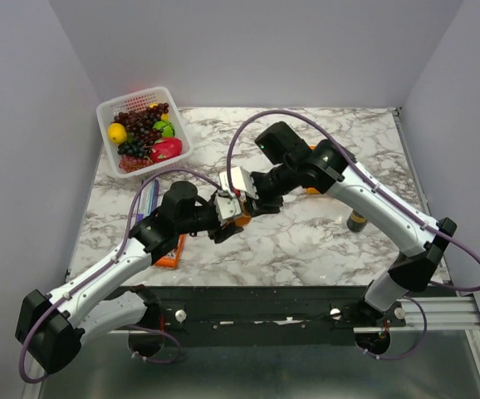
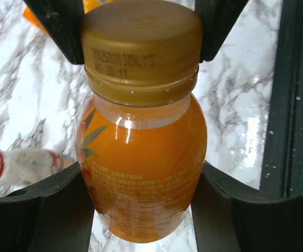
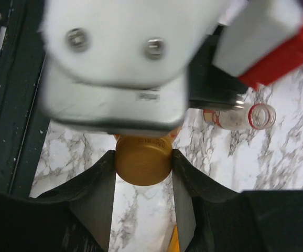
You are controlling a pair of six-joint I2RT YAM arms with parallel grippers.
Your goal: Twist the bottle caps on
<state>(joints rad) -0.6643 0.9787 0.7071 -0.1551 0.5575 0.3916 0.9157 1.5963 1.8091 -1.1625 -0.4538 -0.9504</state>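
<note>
Left wrist view: the left pincer (image 2: 143, 220) pinches the orange bottle (image 2: 141, 173) by its belly. Its cap (image 2: 141, 47) sits on the neck, clamped from both sides by the right pincer (image 3: 143, 176); how tight the cap is, I cannot tell. Nearby the clear bottle (image 3: 235, 116) lies uncapped on the worktop (image 3: 277, 173), so roughly half the job remains.

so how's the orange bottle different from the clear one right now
The orange bottle is gripped by the left pincer; the clear bottle lies loose on its side on the marble table. The orange bottle wears its cap, with the right pincer shut on it; the clear bottle's red-ringed mouth is open. The orange bottle is full of orange juice; the clear bottle looks see-through. Both are small bottles.
</note>
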